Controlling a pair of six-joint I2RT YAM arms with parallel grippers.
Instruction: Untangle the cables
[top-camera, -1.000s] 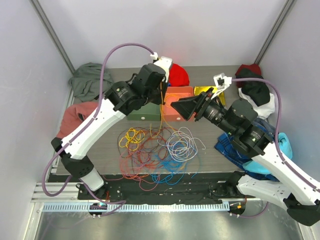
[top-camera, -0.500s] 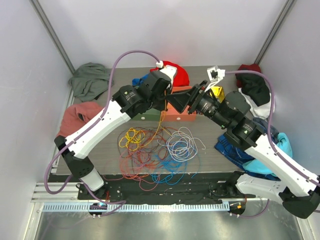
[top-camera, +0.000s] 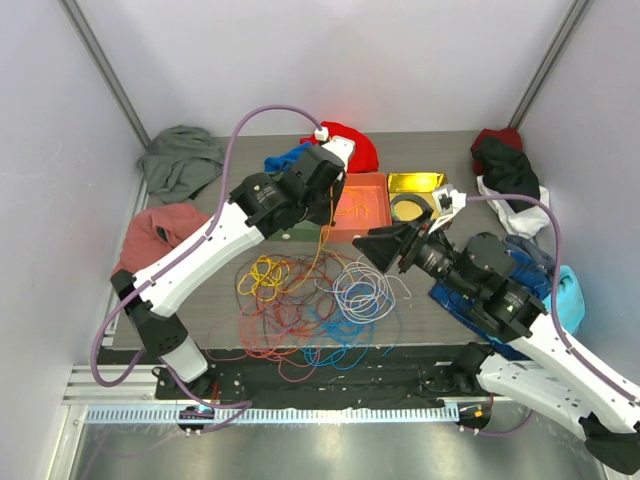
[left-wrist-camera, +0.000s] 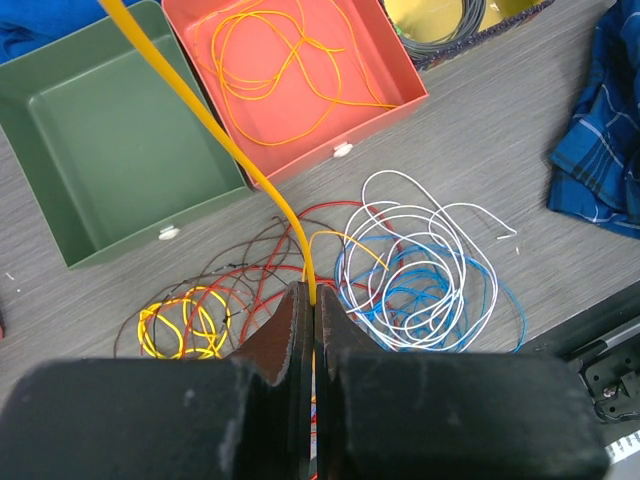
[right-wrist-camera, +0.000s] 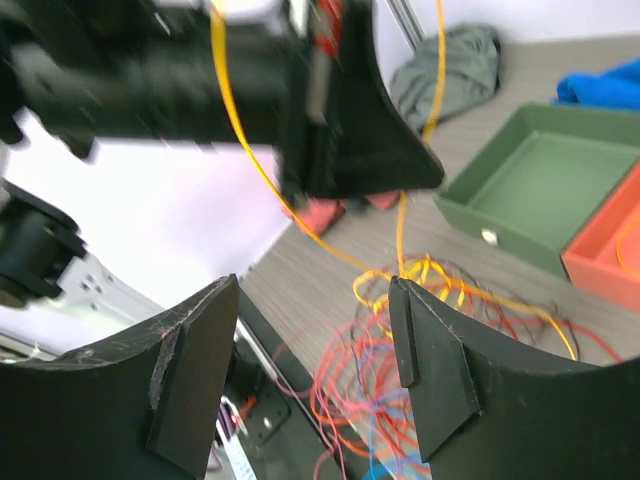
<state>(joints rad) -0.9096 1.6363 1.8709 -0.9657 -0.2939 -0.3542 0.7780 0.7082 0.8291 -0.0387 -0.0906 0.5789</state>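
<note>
The cables lie in a tangled pile (top-camera: 315, 300) on the table: a yellow coil (top-camera: 262, 275), a white coil (top-camera: 362, 290), red and blue loops, and a dark brown strand. My left gripper (top-camera: 325, 212) hangs above the pile, shut on an orange cable (left-wrist-camera: 286, 206). That cable hangs slack from the jaws down into the pile. Its other part loops inside the orange tray (left-wrist-camera: 385, 60). My right gripper (right-wrist-camera: 313, 282) stands open above the white coil, to the right of the left gripper (left-wrist-camera: 313, 292), with nothing between its fingers.
A green tray (left-wrist-camera: 110, 150) sits left of the orange tray. A yellow tray (top-camera: 415, 183) to its right holds a black coil. Clothes ring the table: grey (top-camera: 180, 160), pink-red (top-camera: 150, 235), red (top-camera: 355, 145), blue plaid (left-wrist-camera: 600, 150).
My right gripper swung in toward the left gripper, then drew back toward the near side, uncovering the yellow tray. The left gripper stayed shut on the orange cable and lowered slightly.
</note>
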